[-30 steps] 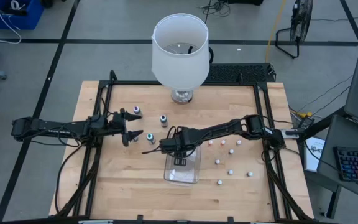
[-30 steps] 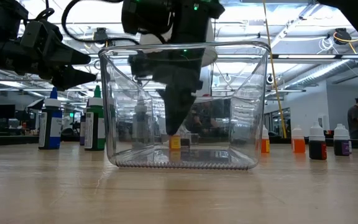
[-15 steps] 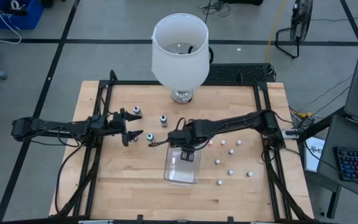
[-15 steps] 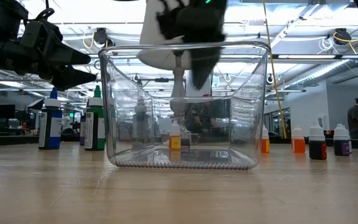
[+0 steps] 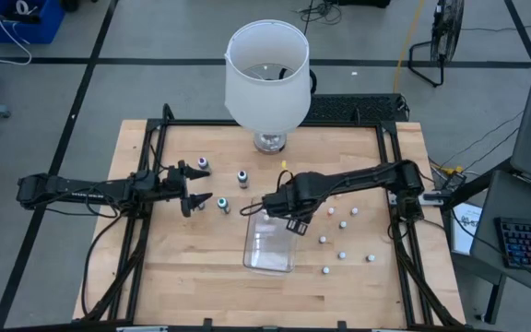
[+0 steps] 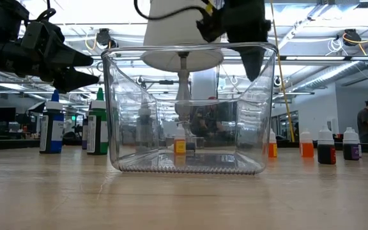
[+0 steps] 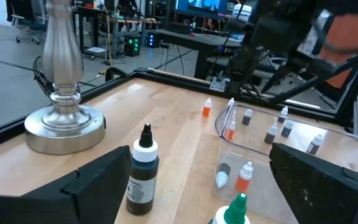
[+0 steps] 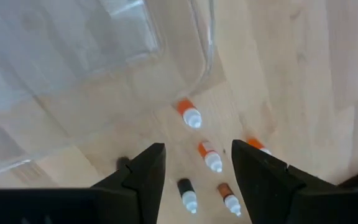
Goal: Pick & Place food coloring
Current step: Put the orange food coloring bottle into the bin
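Note:
The clear tray [image 5: 271, 245] lies mid-table. A small bottle with a yellow label [image 6: 180, 145] stands upright and shows through the tray's wall. My right gripper [image 5: 293, 210] hangs open and empty above the tray's far right corner, seen also in its wrist view [image 8: 197, 168]. Several white-capped bottles [image 5: 343, 224] stand right of the tray. My left gripper [image 5: 198, 198] is open and empty at the left, with a green-capped bottle [image 7: 235, 210] just ahead of its fingers and a dark bottle [image 7: 143, 171] beside it.
A big white lamp [image 5: 266, 74] stands at the far middle on a metal base [image 7: 64, 124]. Two more bottles [image 5: 201, 166] [image 5: 243, 177] stand near my left gripper. Black rails [image 5: 150, 175] run along the table's sides. Bare wood lies toward the near edge.
My right gripper has risen out of the clear tray and gone toward the table's right edge, now above the tray's rim. The yellow-labelled bottle stays upright where the gripper was. My left arm has kept still.

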Available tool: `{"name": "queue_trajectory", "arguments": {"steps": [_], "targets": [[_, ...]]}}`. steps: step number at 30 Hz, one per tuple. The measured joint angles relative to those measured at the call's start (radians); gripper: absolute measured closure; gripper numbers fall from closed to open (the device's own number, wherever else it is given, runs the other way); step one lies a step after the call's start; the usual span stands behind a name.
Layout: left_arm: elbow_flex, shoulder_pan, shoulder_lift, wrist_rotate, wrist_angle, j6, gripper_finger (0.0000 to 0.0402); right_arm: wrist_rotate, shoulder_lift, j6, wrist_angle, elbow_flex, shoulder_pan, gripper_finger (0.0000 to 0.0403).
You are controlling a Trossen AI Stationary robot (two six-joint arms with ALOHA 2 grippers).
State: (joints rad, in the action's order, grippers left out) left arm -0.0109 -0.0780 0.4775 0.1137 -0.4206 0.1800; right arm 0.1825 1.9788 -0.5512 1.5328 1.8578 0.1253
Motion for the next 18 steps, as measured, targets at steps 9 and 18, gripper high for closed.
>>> {"name": "queue_trajectory", "arguments": {"steps": [9, 18], "targets": [[0.000, 0.000, 0.000, 0.000, 0.000, 0.000, 0.0023, -0.003, -0.143, 0.057, -0.309, -0.349, -0.021, 0.0226], [0.000, 0.000, 0.000, 0.000, 0.000, 0.000, 0.0023, -0.003, -0.270, 0.066, -0.559, -0.615, -0.067, 0.0229]]}}
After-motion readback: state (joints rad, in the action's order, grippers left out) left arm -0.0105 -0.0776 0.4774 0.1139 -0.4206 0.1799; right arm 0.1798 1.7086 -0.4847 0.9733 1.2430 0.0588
